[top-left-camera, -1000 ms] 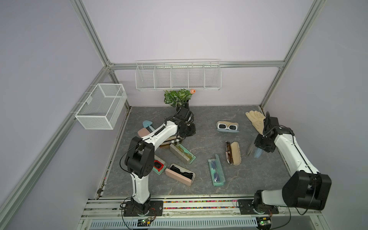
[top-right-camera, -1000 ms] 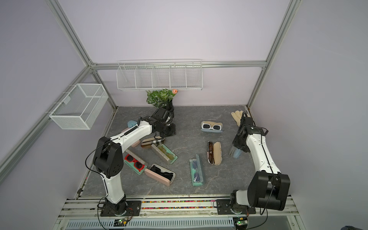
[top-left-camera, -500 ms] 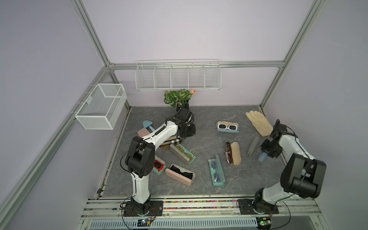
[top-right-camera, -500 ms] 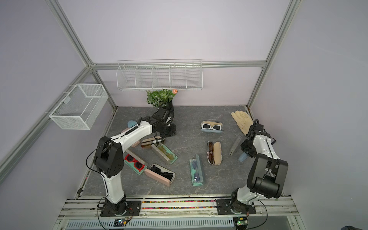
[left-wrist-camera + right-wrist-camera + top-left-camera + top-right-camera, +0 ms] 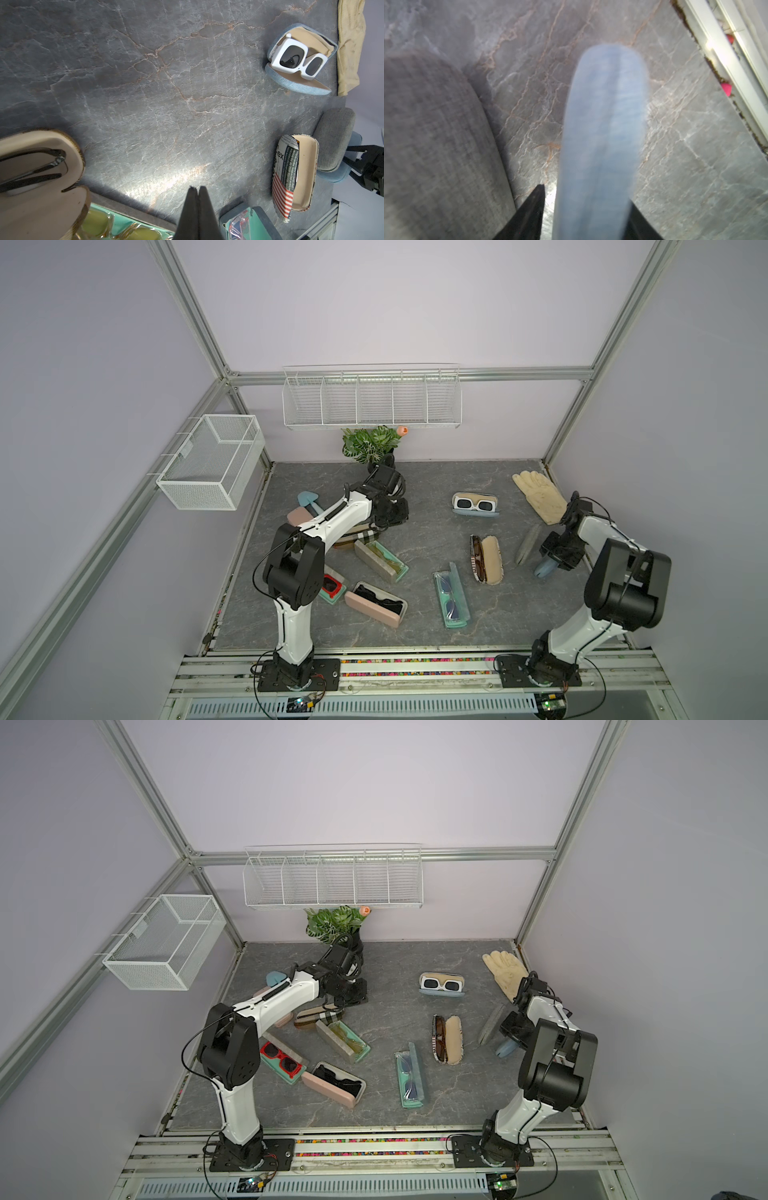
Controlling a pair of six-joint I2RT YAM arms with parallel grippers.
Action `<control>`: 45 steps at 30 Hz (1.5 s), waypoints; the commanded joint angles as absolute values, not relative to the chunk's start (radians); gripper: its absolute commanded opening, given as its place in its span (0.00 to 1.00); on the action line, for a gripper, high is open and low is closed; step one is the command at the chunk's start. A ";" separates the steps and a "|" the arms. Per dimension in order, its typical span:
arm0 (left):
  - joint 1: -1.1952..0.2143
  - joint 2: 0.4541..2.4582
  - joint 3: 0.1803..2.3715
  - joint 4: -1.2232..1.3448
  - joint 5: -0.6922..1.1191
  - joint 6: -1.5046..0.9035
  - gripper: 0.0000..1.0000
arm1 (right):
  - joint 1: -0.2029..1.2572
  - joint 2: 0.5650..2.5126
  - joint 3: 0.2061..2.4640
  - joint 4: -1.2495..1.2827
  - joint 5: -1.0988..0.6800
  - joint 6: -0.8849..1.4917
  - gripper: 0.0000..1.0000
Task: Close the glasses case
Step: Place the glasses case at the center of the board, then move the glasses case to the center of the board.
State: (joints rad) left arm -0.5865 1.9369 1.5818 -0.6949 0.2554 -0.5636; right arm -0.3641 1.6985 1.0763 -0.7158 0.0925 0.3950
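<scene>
Blue case (image 5: 543,569) lay on the bench (image 5: 432,531) at the right of both top views, just beside the grey case (image 5: 527,544) and to its lower right. It looked shut, though the right wrist view showed it blurred. The right hand (image 5: 555,562) stood over it with its jaws spread to either side. One finger (image 5: 533,205) was clear of the case, with bench showing in the gap, and the other was mostly hidden behind it, so the hand was released rather than grasping. The left hand (image 5: 196,190) was clenched on nothing, its fingers pressed together above bare bench near the middle of the top views, beside the plaid case (image 5: 365,536). Open cases with glasses lay across the bench, among them one with white sunglasses (image 5: 476,504).
</scene>
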 commanded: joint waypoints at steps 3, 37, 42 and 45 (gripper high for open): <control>-0.584 1.950 1.621 -0.712 0.255 -0.555 0.00 | -0.367 1.659 1.100 -0.738 0.080 0.382 0.66; -0.593 1.910 1.579 -0.684 0.266 -0.580 0.00 | 0.150 1.553 1.066 -0.820 -0.050 0.355 0.57; -0.598 1.920 1.587 -0.687 0.267 -0.578 0.00 | 0.155 1.573 1.042 -0.797 -0.046 0.359 0.56; -0.597 1.927 1.592 -0.689 0.268 -0.577 0.00 | 0.155 1.586 1.032 -0.787 -0.047 0.360 0.54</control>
